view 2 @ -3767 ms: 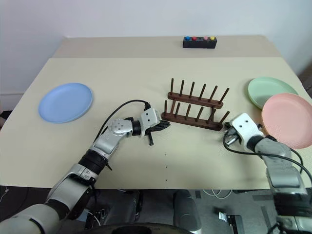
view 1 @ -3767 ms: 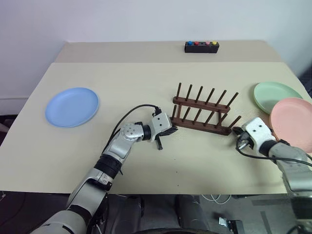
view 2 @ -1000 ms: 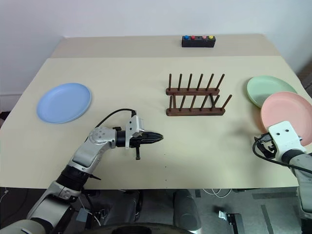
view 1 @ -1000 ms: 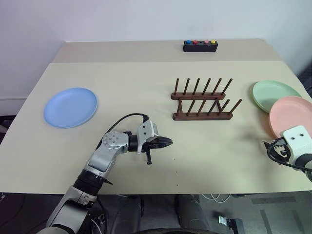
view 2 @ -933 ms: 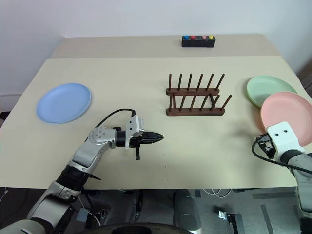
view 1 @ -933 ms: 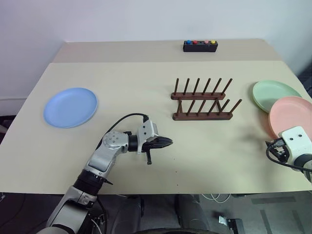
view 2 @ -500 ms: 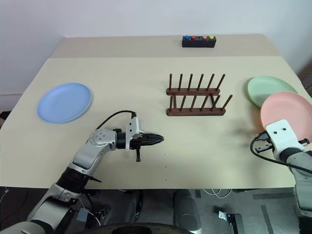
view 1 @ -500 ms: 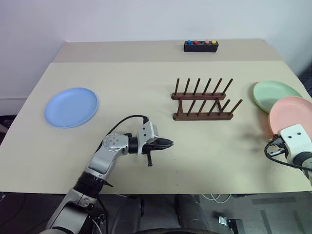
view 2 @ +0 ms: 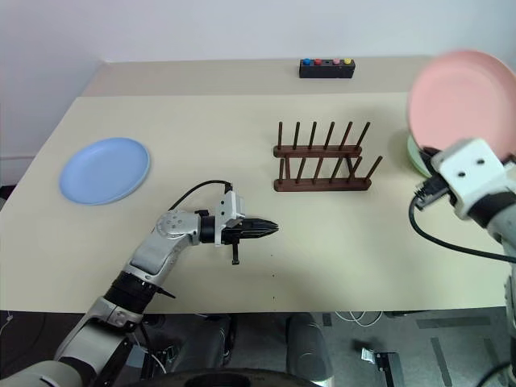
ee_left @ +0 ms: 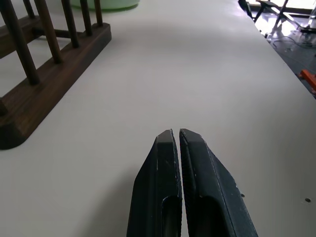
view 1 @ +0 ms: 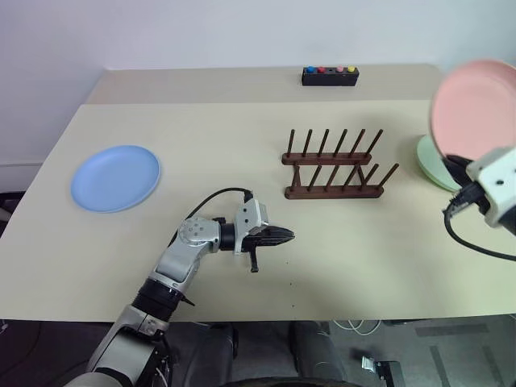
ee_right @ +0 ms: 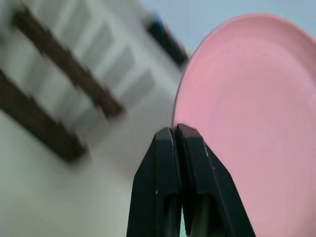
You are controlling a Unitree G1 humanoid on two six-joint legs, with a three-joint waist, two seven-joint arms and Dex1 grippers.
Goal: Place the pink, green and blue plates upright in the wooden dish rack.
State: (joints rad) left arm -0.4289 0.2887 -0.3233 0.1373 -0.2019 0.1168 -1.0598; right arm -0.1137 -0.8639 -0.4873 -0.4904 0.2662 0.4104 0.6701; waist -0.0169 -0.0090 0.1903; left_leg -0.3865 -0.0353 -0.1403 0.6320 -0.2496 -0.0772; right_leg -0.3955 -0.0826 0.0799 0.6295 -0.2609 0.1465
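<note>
R pincer (ee_right: pixel 177 132) pinching pink plate (view 2: pixel 459 101) rim, raised above table; L pincer (ee_left: pixel 177 136) pressed together, empty.

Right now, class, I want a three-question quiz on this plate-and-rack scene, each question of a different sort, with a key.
1. True or false: the pink plate lies flat on the table.
2. Which plate sits farthest from the rack? A) green plate B) blue plate C) pink plate
3. Fill in: the left tool is shut and holds ____.

Key
1. False. The right tool is shut on its rim and holds it raised, up on edge, above the table.
2. B. It lies flat near the table's left side.
3. Nothing. It hovers over bare table, in front of the rack.
</note>
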